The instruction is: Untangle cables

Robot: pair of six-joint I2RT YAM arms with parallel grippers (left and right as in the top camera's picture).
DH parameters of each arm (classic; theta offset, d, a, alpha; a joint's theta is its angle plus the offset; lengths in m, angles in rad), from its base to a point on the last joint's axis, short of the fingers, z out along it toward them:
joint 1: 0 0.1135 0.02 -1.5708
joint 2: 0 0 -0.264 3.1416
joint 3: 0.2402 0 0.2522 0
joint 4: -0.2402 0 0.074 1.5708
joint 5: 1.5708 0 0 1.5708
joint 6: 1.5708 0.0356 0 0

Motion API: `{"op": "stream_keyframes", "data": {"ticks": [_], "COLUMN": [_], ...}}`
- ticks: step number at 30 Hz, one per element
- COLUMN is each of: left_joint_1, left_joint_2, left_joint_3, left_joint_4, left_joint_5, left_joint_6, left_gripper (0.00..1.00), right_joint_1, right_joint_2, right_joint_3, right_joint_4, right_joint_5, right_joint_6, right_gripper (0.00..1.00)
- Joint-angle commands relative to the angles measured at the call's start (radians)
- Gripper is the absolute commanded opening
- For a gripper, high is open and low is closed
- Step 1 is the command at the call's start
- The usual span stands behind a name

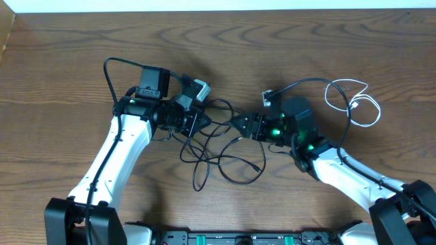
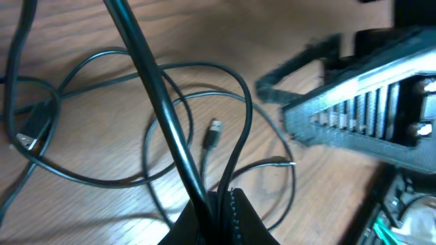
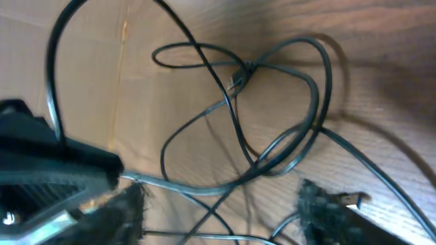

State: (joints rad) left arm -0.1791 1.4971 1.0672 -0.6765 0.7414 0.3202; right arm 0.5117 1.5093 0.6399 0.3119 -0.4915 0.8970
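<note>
Several thin black cables (image 2: 167,116) in loose loops

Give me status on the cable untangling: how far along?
Done: the white cable lies alone off to the right, apart from the rest. In hand: the left pincer is shut on the black cables at the tangle's edge, and the right pincer is open over the tangle. Left: the black cables are a crossed, looping pile with a knot-like crossing.
</note>
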Motion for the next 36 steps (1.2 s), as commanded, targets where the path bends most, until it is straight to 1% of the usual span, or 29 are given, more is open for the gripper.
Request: {"op": "stream_keyframes", "data": {"ticks": [1, 6, 10, 12, 14, 15, 17, 22, 25, 28, 32, 34, 35, 36], "left_joint_1": [0.004, 0.004, 0.004, 0.004, 0.004, 0.004, 0.004, 0.021, 0.044, 0.079, 0.114, 0.126, 0.130, 0.134], "left_joint_2": [0.005, 0.005, 0.005, 0.005, 0.005, 0.005, 0.005, 0.005, 0.005, 0.005, 0.005, 0.006, 0.006, 0.006], "left_joint_3": [0.002, 0.002, 0.002, 0.002, 0.002, 0.002, 0.002, 0.002, 0.002, 0.002, 0.002, 0.001, 0.000, 0.000], "left_joint_4": [-0.008, -0.026, -0.029, -0.028, -0.025, -0.021, -0.018, 0.005, 0.010, 0.020, 0.021, 0.032, 0.042, 0.055], "left_joint_5": [0.125, 0.207, 0.219, 0.215, 0.200, 0.176, 0.152, 0.103, 0.102, 0.102, 0.100, 0.048, -0.003, -0.090], "left_joint_6": [0.075, 0.135, 0.140, 0.140, 0.140, 0.139, 0.134, 0.069, 0.059, 0.021, 0.013, -0.040, -0.088, -0.160], "left_gripper": [0.08, 0.08, 0.08, 0.08, 0.08, 0.08, 0.08, 0.08, 0.08, 0.08, 0.08, 0.08, 0.08, 0.08], "right_joint_1": [0.038, 0.073, 0.091, 0.102, 0.108, 0.108, 0.108, 0.108, 0.108, 0.108, 0.108, 0.108, 0.108, 0.108], "right_joint_2": [-0.003, -0.003, 0.006, 0.014, 0.019, 0.021, 0.021, 0.021, 0.021, 0.021, 0.021, 0.021, 0.021, 0.021], "right_joint_3": [0.000, 0.000, 0.000, 0.000, 0.000, 0.000, 0.000, 0.000, 0.000, -0.001, -0.001, -0.001, -0.001, -0.001], "right_joint_4": [0.021, 0.041, 0.041, 0.034, 0.012, -0.012, -0.053, -0.217, -0.299, -0.336, -0.338, -0.340, -0.342, -0.347], "right_joint_5": [0.098, 0.173, 0.220, 0.236, 0.256, 0.270, 0.295, 0.416, 0.495, 0.527, 0.532, 0.544, 0.550, 0.557], "right_joint_6": [0.107, 0.174, 0.180, 0.179, 0.162, 0.133, 0.100, 0.070, 0.065, 0.031, 0.022, 0.021, 0.021, 0.021], "right_gripper": [0.75, 0.73, 0.62, 0.48, 0.29, 0.15, 0.01, 0.01, 0.01, 0.01, 0.01, 0.01, 0.01, 0.01]}}
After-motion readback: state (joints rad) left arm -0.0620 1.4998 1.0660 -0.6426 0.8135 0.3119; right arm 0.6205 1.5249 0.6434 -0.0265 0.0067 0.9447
